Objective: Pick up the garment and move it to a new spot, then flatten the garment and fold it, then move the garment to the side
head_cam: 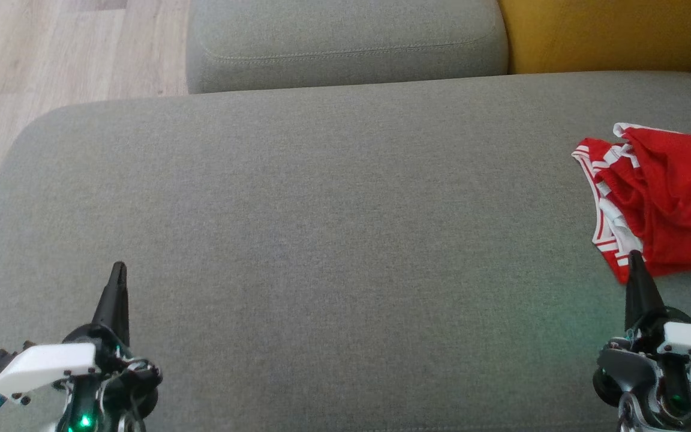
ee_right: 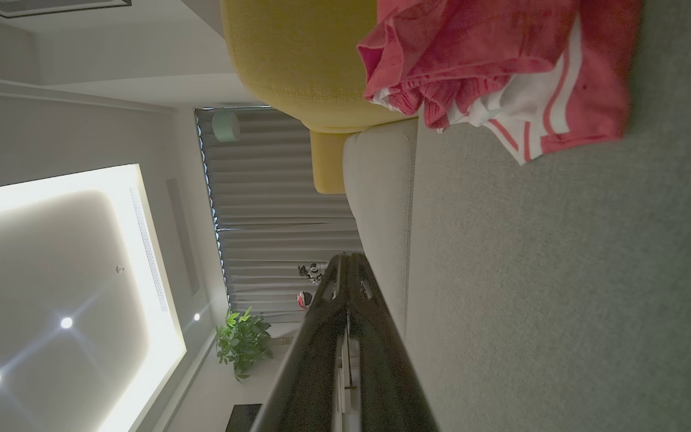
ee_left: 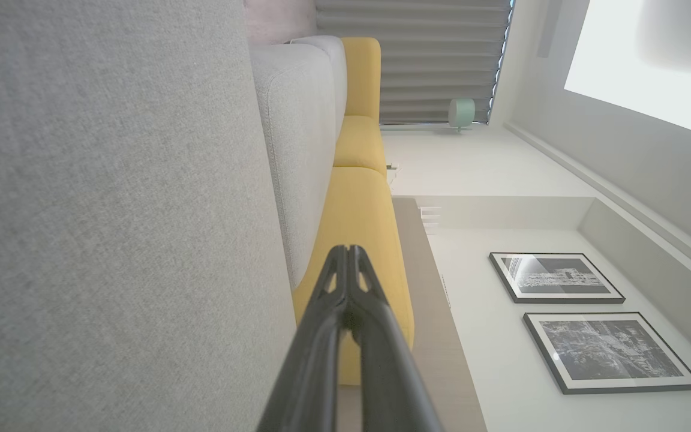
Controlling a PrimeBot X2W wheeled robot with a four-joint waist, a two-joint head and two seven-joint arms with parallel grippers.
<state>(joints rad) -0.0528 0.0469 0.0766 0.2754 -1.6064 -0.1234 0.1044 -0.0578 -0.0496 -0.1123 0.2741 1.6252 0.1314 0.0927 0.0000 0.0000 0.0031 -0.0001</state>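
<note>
The garment (head_cam: 663, 198) is a crumpled red piece with white stripes, lying at the right edge of the grey sofa seat (head_cam: 321, 228). In the right wrist view the garment (ee_right: 501, 72) sits ahead and off to one side of the fingers. My right gripper (head_cam: 635, 258) is shut and empty, its tip just at the garment's near hem; whether it touches the cloth I cannot tell. My left gripper (head_cam: 119, 268) is shut and empty over the seat's near left part, far from the garment. In the wrist views the left gripper (ee_left: 348, 249) and the right gripper (ee_right: 348, 257) both show their fingers pressed together.
A grey back cushion (head_cam: 345, 42) runs along the far side of the seat, with a yellow cushion (head_cam: 609, 33) to its right. Wooden floor (head_cam: 51, 54) lies beyond the seat's left edge. The wide middle of the seat holds nothing.
</note>
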